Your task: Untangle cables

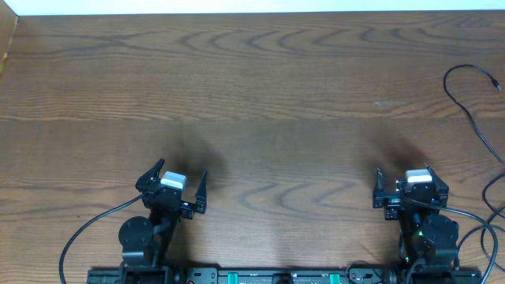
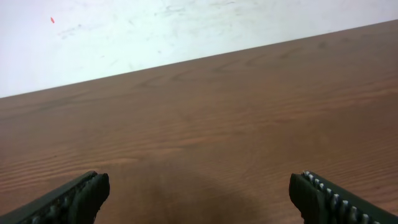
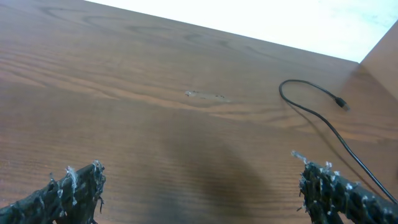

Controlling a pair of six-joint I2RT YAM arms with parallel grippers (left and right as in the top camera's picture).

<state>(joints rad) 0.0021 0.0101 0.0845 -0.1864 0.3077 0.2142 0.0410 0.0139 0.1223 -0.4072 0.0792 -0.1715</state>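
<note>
Both sets of fingers are spread wide with nothing held: the left gripper [image 1: 180,170] and the right gripper [image 1: 405,177] are poised over the table [image 1: 252,79] near its front edge. One thin black cable [image 1: 460,105] (a small plug at its end) is laid looping at the right edge.

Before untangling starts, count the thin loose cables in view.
1: a thin black cable with a plug, looping at the brown wooden table's right edge. It runs off frame; more may be hidden.
</note>
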